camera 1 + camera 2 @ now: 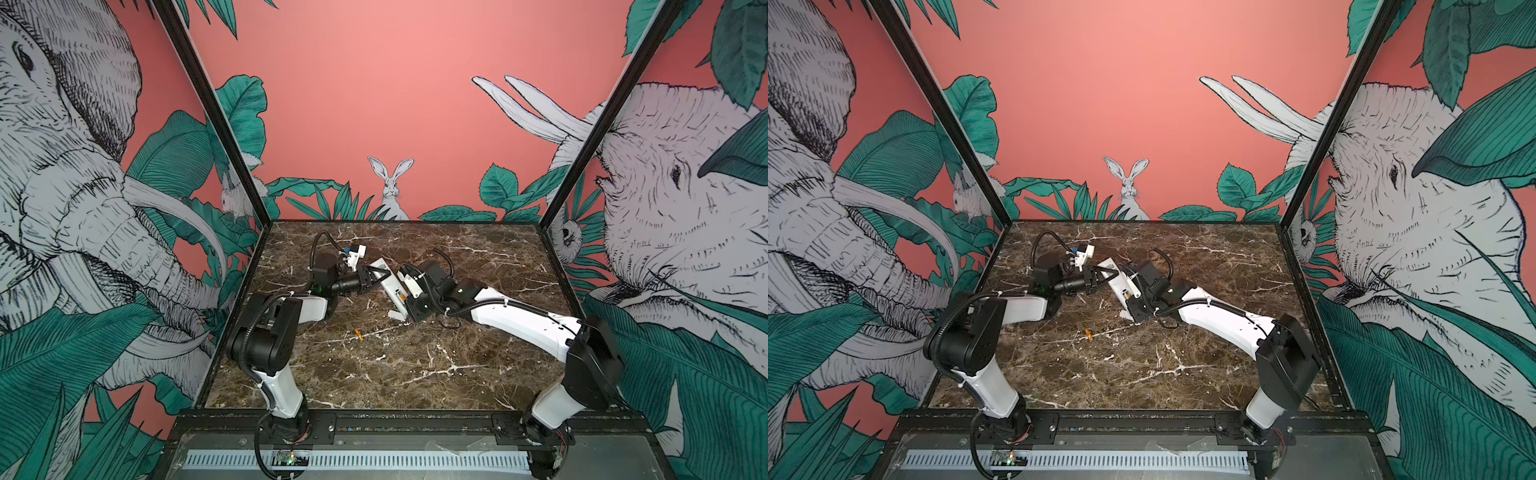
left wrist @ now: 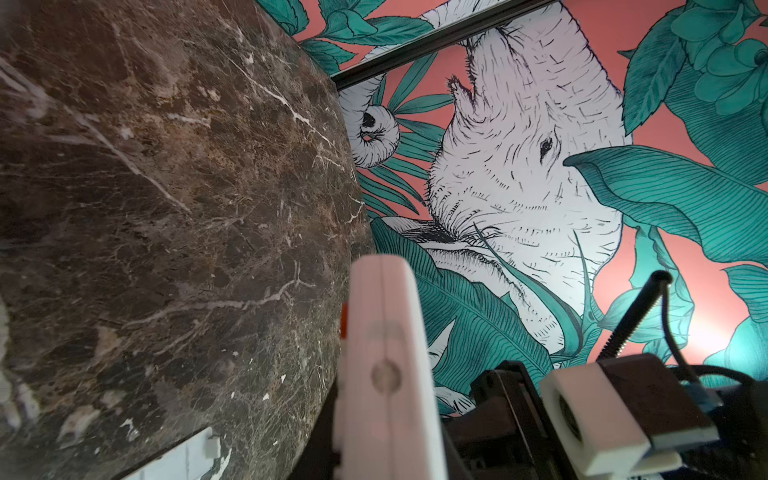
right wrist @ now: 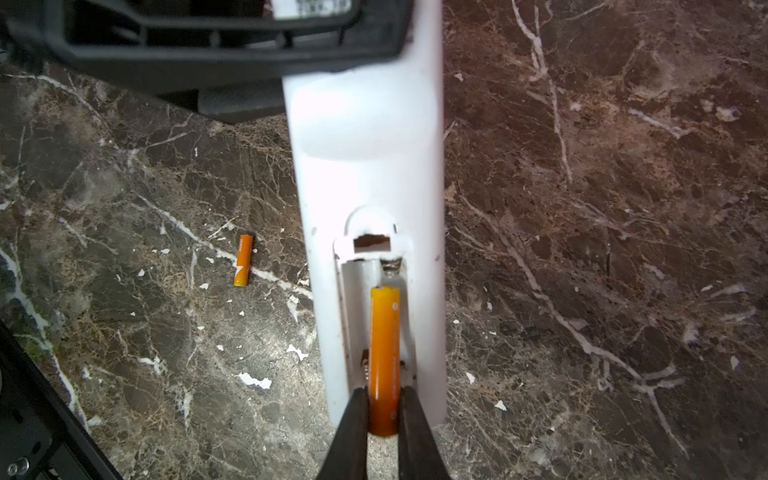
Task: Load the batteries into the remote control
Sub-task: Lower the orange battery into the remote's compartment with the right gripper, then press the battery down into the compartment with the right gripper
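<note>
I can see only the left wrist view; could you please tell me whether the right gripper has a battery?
Observer: Yes, the right gripper is shut on a battery, held lengthwise over the remote's open compartment.
Operator: Thanks. Where is the other one?
Observer: The second battery lies loose on the table, apart from the remote.
Operator: Is either slot filled?
Observer: Not yet; the slot beside the held battery is empty.

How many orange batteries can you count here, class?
2. The held battery is in the right gripper at the remote's open compartment; the loose battery lies on the table.
</note>
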You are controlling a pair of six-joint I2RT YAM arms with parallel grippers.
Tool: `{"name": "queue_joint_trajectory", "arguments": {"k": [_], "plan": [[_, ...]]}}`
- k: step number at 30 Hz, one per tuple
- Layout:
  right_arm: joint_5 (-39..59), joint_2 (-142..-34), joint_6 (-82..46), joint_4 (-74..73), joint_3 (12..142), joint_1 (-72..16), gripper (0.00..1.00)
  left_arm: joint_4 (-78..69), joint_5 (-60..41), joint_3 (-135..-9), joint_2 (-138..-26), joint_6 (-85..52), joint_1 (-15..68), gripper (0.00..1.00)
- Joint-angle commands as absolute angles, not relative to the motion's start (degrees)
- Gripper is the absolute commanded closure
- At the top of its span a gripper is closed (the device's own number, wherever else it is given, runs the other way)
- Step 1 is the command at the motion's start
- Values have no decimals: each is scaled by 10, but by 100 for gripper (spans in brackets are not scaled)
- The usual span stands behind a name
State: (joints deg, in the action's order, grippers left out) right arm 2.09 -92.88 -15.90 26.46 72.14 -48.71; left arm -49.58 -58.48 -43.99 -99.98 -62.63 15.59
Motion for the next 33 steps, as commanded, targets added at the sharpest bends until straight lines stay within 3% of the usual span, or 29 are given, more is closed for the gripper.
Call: {"name": "queue_joint_trajectory", "arguments": {"k": [1,9,20,33], "plan": [[2,-942,-165,286,735,-488,87,-511,-600,-435,-981,-655,154,100],[4,-943,-177,294,738,-487,86,-523,-590,-428,-987,-675,143,100],[23,-942,-165,292,748,-487,74,-617,-591,-421,-1022,-742,135,100],[24,-950,-148,300,783,-486,71,-601,-594,-420,-1024,-730,131,100]]}}
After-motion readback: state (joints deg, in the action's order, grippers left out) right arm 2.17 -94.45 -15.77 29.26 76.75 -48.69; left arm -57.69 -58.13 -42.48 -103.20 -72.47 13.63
